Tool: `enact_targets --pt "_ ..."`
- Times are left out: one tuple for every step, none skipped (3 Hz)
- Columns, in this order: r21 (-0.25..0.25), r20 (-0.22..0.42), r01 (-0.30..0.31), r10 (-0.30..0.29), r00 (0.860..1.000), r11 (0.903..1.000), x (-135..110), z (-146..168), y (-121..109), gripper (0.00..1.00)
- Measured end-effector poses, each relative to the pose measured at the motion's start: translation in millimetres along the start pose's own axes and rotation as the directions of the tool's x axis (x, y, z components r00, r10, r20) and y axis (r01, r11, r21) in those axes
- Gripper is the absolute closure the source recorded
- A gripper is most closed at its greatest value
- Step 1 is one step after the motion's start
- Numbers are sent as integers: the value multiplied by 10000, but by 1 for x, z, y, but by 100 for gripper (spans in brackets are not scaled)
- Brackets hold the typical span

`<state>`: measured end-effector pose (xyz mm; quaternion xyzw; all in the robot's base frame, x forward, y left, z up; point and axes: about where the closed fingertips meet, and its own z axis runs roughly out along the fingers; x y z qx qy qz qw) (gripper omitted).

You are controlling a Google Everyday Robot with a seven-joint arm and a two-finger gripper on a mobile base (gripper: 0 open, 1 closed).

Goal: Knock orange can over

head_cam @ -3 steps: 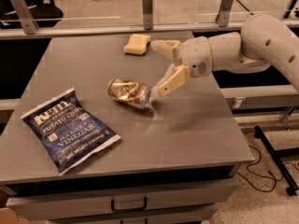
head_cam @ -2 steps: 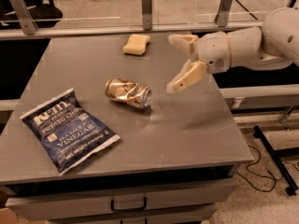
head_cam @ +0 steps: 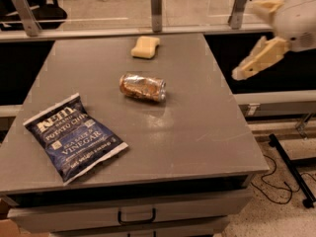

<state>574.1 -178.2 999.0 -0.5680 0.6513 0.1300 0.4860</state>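
Note:
The orange can [head_cam: 142, 87] lies on its side near the middle of the grey table [head_cam: 192, 127], its silver end pointing right. It is copper-orange with white patches. My gripper [head_cam: 249, 41] is up at the right, beyond the table's right edge and well away from the can. Its two cream fingers [head_cam: 257, 58] are spread apart and hold nothing.
A dark blue bag of salt and vinegar chips [head_cam: 74, 136] lies flat at the front left. A yellow sponge [head_cam: 145, 47] lies near the back edge. Metal posts [head_cam: 156, 8] stand behind the table. Drawers [head_cam: 136, 215] are under its front. Cables [head_cam: 274, 181] lie on the floor at right.
My gripper has drawn back from beside the can, up and to the right past the table's edge. The can lies on its side in all frames.

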Motion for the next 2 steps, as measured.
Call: enact_targets --pt "245 -586 372 -357 9976 9990 0 -12 -2 0" --pt "219 -538 349 -337 9980 9992 -1 -10 -2 0"
